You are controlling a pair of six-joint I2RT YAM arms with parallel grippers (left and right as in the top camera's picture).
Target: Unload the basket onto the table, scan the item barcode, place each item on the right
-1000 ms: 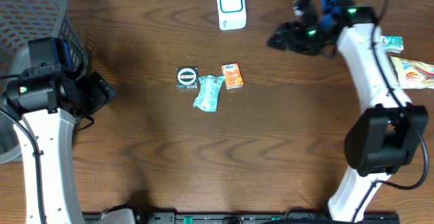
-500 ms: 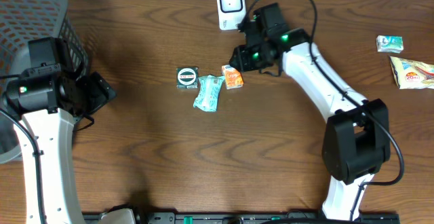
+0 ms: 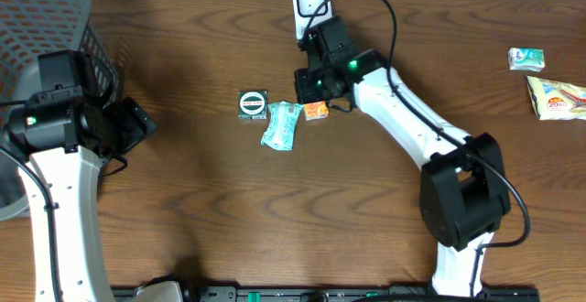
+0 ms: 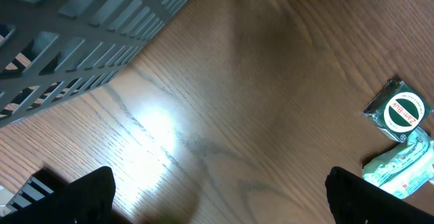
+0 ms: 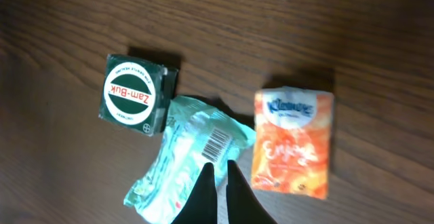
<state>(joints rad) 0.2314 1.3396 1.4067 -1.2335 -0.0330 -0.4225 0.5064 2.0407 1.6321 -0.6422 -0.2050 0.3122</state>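
Observation:
Three small items lie at the table's middle: a green Zam-Buk box (image 3: 252,104) (image 5: 133,95), a teal packet (image 3: 282,124) (image 5: 178,173) with a printed barcode (image 5: 218,143) facing up, and an orange tissue pack (image 3: 316,110) (image 5: 293,142). A white scanner (image 3: 311,7) stands at the far edge. My right gripper (image 3: 308,86) (image 5: 220,164) hovers over the gap between the teal packet and the orange pack, shut, with nothing between its fingers. My left gripper (image 3: 137,124) (image 4: 217,203) stands open over bare wood at the left, holding nothing.
A grey mesh basket (image 3: 46,27) (image 4: 81,27) fills the far left corner beside the left arm. Two more packets (image 3: 526,59) (image 3: 556,96) lie at the right edge. Bare wood stretches along the table's front half.
The right arm has swung from the far right across to the three items in the middle, and its jaws have closed. The left arm has not moved.

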